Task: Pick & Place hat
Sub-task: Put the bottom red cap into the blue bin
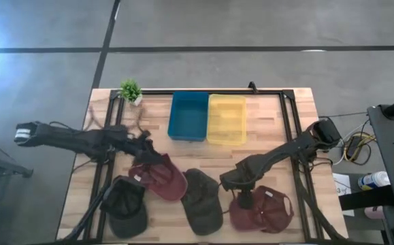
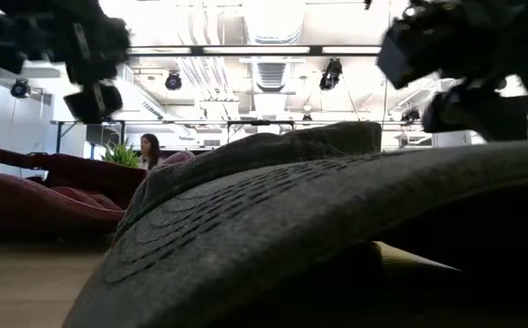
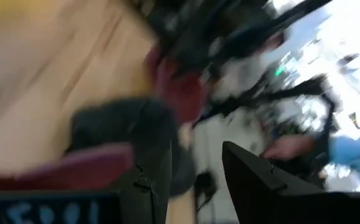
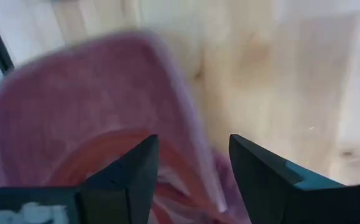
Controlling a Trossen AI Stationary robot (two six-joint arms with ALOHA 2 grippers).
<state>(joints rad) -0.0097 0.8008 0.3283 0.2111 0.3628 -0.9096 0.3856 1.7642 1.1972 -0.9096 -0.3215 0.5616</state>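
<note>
Several caps lie on the wooden table (image 1: pixel 265 146). From left to right they are a black cap (image 1: pixel 125 204), a maroon cap (image 1: pixel 162 182), a dark olive cap (image 1: pixel 202 201) and a second maroon cap (image 1: pixel 268 211). My left gripper (image 1: pixel 156 158) hangs open at the far edge of the left maroon cap, and its fingers (image 3: pixel 248 177) show a clear gap. My right gripper (image 1: pixel 243 199) points steeply down, open, over the left edge of the right maroon cap (image 4: pixel 86 118). In the low view the olive cap (image 2: pixel 318 219) fills the foreground.
A blue bin (image 1: pixel 188 116) and a yellow bin (image 1: pixel 226 119) stand side by side at the far middle of the table. A small potted plant (image 1: pixel 130 90) stands at the far left corner. A black frame (image 1: pixel 288 129) runs around the table. A person (image 2: pixel 149 150) sits far off in the room.
</note>
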